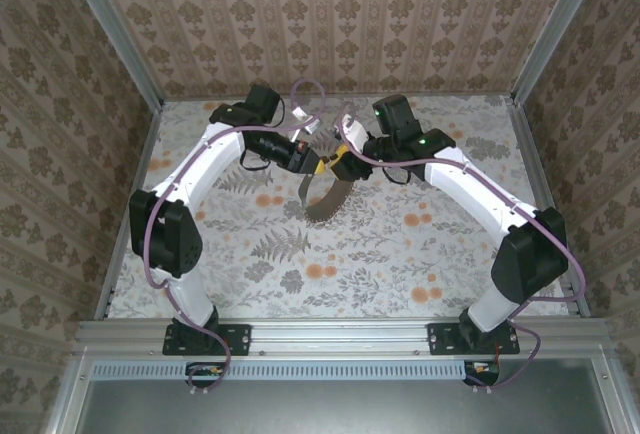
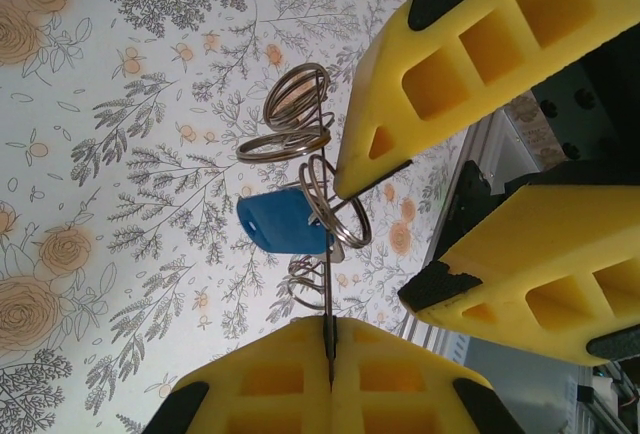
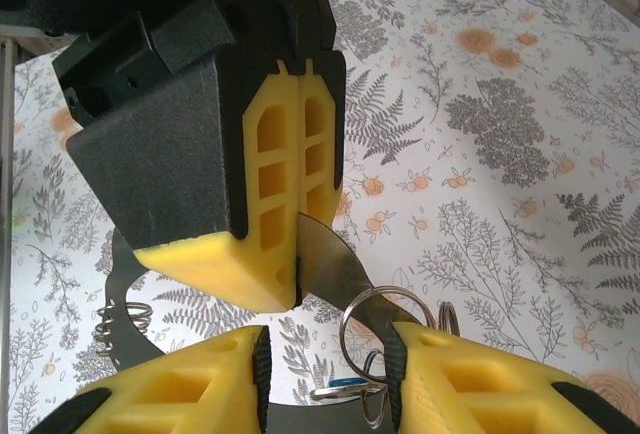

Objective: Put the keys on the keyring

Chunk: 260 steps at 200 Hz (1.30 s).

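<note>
Above mid-table my two grippers meet tip to tip. The left gripper (image 1: pixel 316 161) (image 2: pixel 330 339) is shut on the keyring's thin metal band (image 2: pixel 328 294), seen edge-on between its yellow fingers. The keyring (image 1: pixel 321 197) hangs below as a large brownish loop; its band (image 3: pixel 335 264) runs out of the left gripper (image 3: pixel 297 289). The keys' blue head (image 2: pixel 283 222) dangles off small split rings (image 2: pixel 342 216). My right gripper (image 3: pixel 327 366) (image 2: pixel 385 244) is open, one split ring (image 3: pixel 385 316) standing between its pads against the right one, the blue head (image 3: pixel 345 385) just below.
More silvery split rings (image 2: pixel 296 94) hang off the same bunch over the floral tablecloth (image 1: pixel 380 254). Patterned walls and aluminium posts (image 1: pixel 150 104) box the table in on three sides. Purple cables (image 1: pixel 305 89) arch over both wrists.
</note>
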{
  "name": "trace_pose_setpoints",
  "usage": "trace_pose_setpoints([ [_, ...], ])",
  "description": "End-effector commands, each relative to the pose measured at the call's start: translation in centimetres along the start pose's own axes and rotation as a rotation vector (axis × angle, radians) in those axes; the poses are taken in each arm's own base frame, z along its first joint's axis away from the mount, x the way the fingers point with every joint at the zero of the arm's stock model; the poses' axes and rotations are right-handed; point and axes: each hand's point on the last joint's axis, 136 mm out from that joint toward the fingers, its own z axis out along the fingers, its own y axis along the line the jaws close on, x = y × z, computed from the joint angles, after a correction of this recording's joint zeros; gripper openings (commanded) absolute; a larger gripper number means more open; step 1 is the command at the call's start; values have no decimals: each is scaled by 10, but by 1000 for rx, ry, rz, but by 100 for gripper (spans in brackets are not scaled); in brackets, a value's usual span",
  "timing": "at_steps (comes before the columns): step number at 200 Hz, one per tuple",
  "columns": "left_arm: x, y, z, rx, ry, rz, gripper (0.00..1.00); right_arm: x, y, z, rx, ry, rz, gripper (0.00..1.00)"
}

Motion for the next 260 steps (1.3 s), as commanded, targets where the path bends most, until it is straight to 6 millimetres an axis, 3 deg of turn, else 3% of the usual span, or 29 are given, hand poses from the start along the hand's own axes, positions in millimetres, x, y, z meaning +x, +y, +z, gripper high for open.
trace_pose_setpoints([
  [1, -8, -15, -5, 47, -18, 51, 0, -6, -4, 4, 15, 1, -28, 38],
  [65, -9, -17, -6, 50, -20, 58, 0, -6, -7, 11, 46, 23, -49, 37],
  [78, -6, -28, 2, 69, 0, 77, 0, -5, -7, 14, 60, 36, -60, 37],
  [125, -5, -31, 3, 71, 6, 86, 0, -4, -14, 17, 125, 36, -76, 26],
  [201, -6, -32, 2, 67, -3, 90, 0, -16, -18, 2, 141, -26, -57, 0],
  [260, -7, -29, -2, 43, -29, 92, 0, -19, -25, -18, 121, -86, 7, 0],
])
